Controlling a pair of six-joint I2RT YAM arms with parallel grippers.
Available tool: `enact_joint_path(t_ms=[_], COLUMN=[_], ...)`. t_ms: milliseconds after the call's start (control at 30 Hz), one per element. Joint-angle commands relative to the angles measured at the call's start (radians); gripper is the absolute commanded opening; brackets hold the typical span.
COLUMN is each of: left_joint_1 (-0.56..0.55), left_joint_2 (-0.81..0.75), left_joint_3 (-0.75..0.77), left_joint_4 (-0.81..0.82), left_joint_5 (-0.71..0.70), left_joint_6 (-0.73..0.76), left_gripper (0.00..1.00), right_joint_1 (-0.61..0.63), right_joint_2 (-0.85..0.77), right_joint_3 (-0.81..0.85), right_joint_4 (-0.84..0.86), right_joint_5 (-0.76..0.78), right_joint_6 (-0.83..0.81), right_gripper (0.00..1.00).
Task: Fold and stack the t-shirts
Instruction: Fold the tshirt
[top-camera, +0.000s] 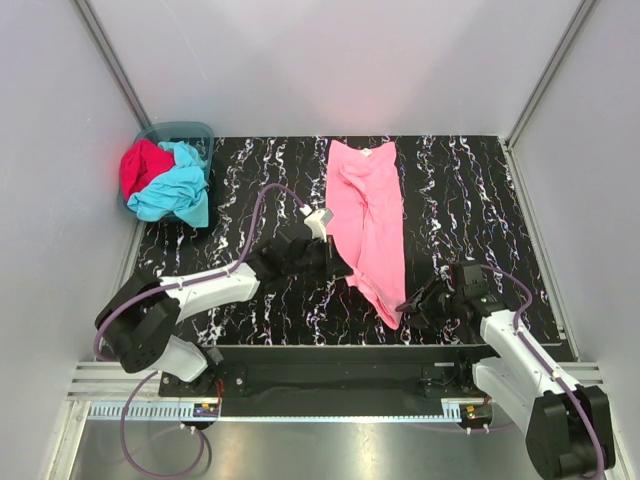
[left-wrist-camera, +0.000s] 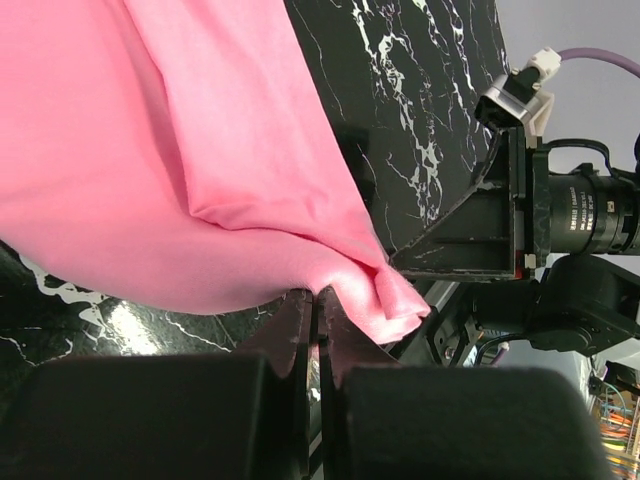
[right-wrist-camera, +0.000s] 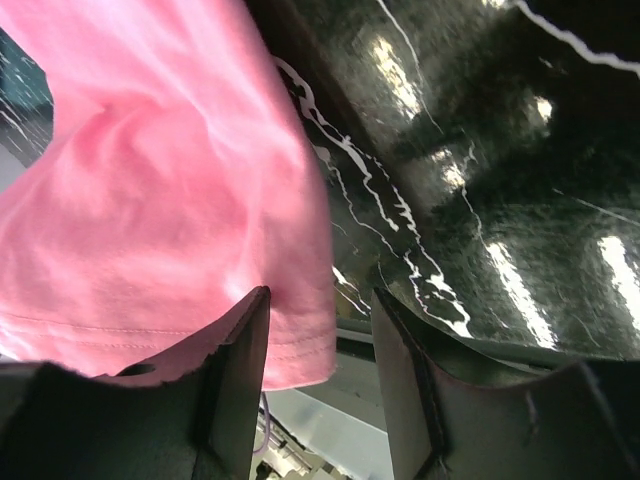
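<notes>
right gripper (right-wrist-camera: 320, 300) stands spread around the near hem corner of the pink t-shirt (top-camera: 368, 210), a partly folded strip mid-table; left gripper (left-wrist-camera: 316, 295) pinches its left edge; turquoise t-shirt (top-camera: 178, 192) and red t-shirt (top-camera: 142, 166) lie crumpled in the basket (top-camera: 180, 128), far left; nothing stacked yet

A black, white-veined marble-look tabletop (top-camera: 470, 200) is closed in by plain pale panels — back wall (top-camera: 340, 60), left wall (top-camera: 50, 200), right wall (top-camera: 590, 200) — with slanting metal struts (top-camera: 110, 60) at its far corners. Past its near edge run a pale metal rail (top-camera: 85, 378) and what looks like a brushed steel sheet (top-camera: 330, 450); from close by, the glossy top throws back bright patches of light.
</notes>
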Motion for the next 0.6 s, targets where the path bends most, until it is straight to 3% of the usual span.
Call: enact_joint_path(t_ms=[0, 567], left_joint_1=[0.01, 0.011], left_joint_2=[-0.03, -0.034], left_joint_3=[0.012, 0.012], left_joint_4=[0.027, 0.016], left_joint_5=[-0.017, -0.012], left_joint_6=[0.019, 0.025], left_gripper=[0.0, 0.0], right_joint_1=[0.007, 0.105], right_joint_2=[-0.022, -0.022], right_joint_3=[0.017, -0.073], right_joint_4=[-0.065, 0.133], right_joint_5=[0.02, 0.067], right_joint_6=[-0.013, 0.129], right_gripper=[0.52, 0.52])
